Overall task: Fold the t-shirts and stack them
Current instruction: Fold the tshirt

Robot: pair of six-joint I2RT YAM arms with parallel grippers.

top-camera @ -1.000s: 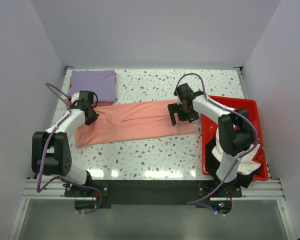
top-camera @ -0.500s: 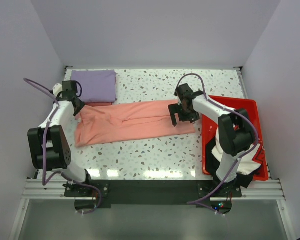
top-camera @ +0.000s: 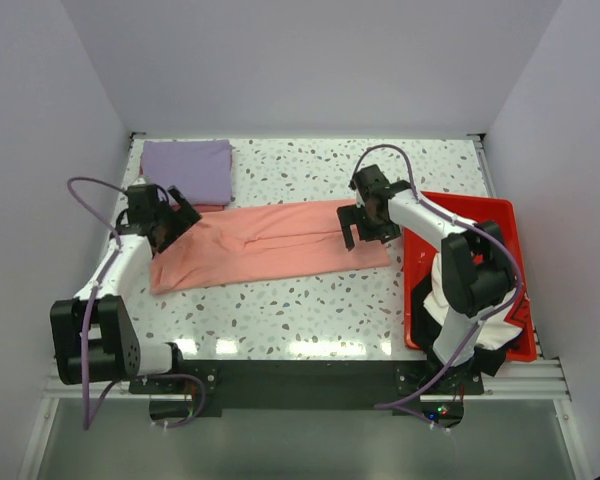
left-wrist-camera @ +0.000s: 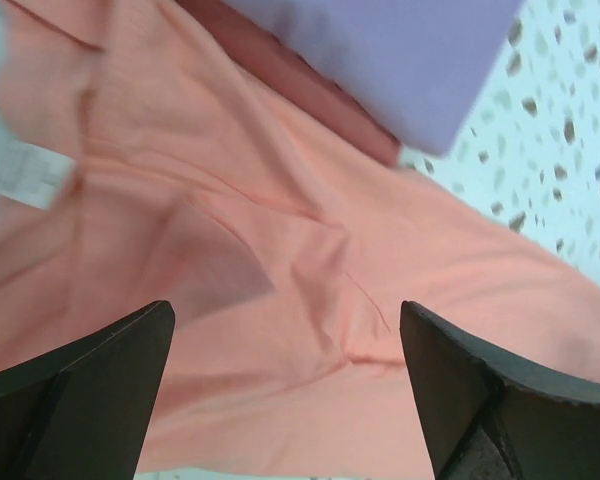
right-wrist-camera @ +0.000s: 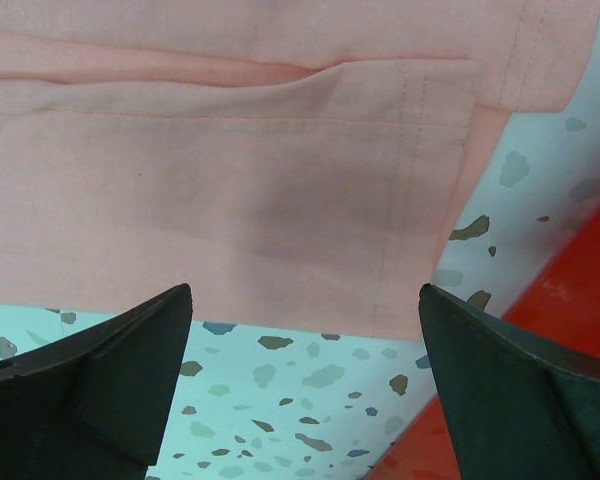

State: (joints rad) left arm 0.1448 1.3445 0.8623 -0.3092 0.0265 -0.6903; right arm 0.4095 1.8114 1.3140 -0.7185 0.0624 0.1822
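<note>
The salmon shirt (top-camera: 270,248) lies as a long folded strip across the surface (top-camera: 310,310), its left end just beside the folded purple shirt (top-camera: 188,168). The left hand (top-camera: 166,216) and right hand (top-camera: 362,232) hover over its two ends, both spread wide and gripping nothing.

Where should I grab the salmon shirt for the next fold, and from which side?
Probably its right hem end, from above with the right gripper, hovering open over it. The salmon shirt lies flat as a long strip and that stitched edge sits straight; the left end is wrinkled beside the lavender shirt.
</note>
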